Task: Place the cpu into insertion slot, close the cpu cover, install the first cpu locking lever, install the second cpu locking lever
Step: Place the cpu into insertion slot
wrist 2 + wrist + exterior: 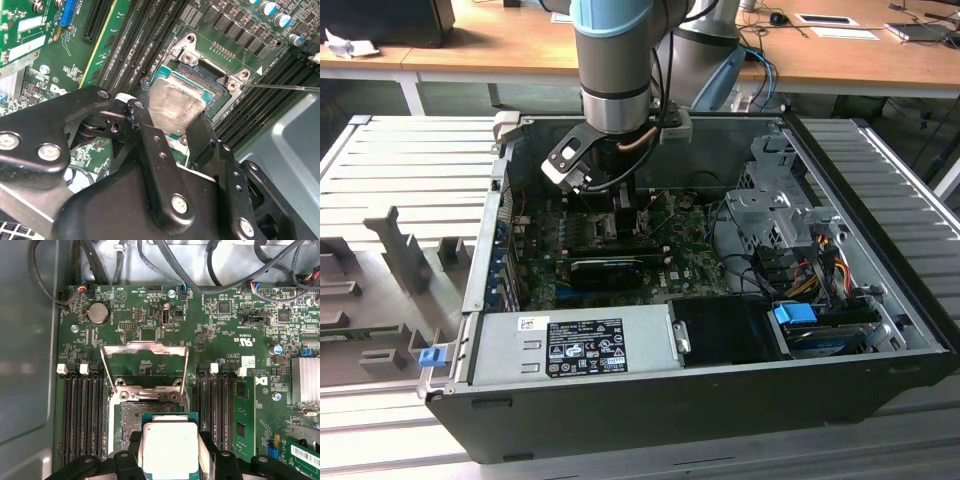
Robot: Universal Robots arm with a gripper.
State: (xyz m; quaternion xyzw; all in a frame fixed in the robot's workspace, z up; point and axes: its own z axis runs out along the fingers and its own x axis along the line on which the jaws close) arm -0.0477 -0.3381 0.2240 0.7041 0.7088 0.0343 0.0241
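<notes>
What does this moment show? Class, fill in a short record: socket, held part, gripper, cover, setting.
socket: square black-framed insertion slot, dark centre partly exposed
held part: flat square cpu, silvery-grey metal top, over the insertion slot; seated or not, cannot tell
gripper: black gripper, shut on the cpu
cover: thin silver metal cpu cover, swung open
setting: green motherboard in open black computer case

Behind the work area I see a long wooden desk (470, 45) on white legs, with papers (845, 33) lying on it. Nearer the camera spreads a grey slatted metal table (400, 160).
</notes>
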